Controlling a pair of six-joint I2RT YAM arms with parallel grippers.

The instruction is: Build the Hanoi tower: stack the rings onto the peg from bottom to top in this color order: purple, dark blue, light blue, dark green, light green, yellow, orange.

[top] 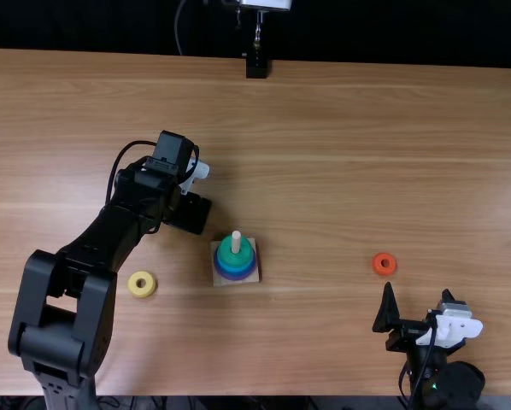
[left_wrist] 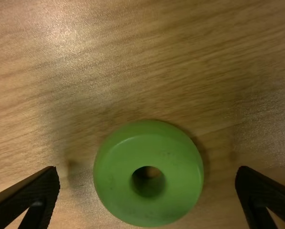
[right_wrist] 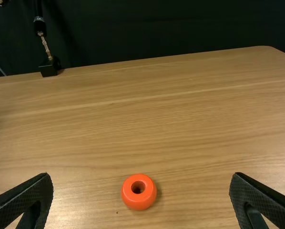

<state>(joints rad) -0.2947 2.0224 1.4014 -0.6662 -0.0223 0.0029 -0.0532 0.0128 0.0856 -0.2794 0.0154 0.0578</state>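
The top view shows the yellow ring (top: 134, 285), then the left gripper (top: 189, 213); the left wrist view adds 1 light green ring (left_wrist: 176, 181) between its 2 spread fingers. Next: the peg (top: 236, 237), dark green uppermost; the orange ring (top: 384, 272); the right gripper (top: 418, 292), spread.

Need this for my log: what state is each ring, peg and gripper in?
Left gripper: open, lined up with light green ring
Right gripper: open, empty
Peg: upright, tip bare
Dark green ring: on the peg, topmost
Lower rings: stacked beneath it
Light green ring: flat on the table
Yellow ring: flat on the table
Orange ring: flat on the table
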